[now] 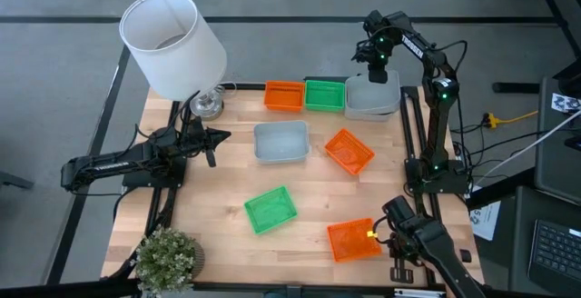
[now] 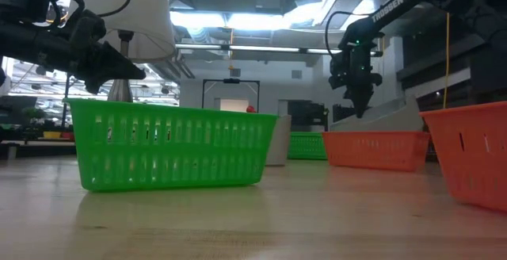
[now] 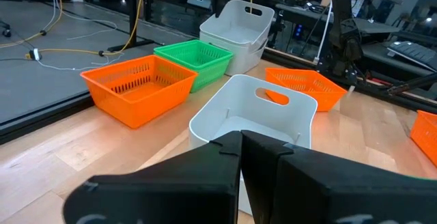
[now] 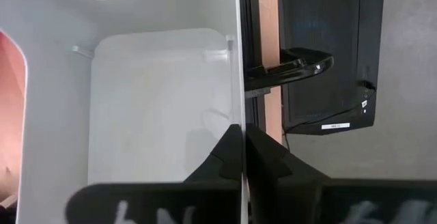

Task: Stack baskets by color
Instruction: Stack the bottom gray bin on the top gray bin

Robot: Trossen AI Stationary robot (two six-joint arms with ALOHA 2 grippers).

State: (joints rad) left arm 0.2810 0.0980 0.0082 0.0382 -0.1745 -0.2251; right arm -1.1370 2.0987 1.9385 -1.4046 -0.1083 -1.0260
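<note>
My right gripper points down over a stack of two grey-white baskets at the table's far right and is shut on the upper one. Left of the stack stand a green basket and an orange basket. A single grey-white basket and an orange one lie mid-table. Another green basket and another orange one lie nearer the front. My left gripper waits shut at the table's left, level, touching nothing. My right gripper pinches the rim of the upper grey-white basket's far long wall between its two fingers, one finger inside the basket and the other outside. The fingers come from above, pointing down. The basket sits in the one beneath it, its rim slanting.
A white lampshade on a glass lamp base stands at the far left, and a small potted plant at the near left corner. Black frame rails run along the table's edges. Bare wood shows between the baskets and along the left side.
</note>
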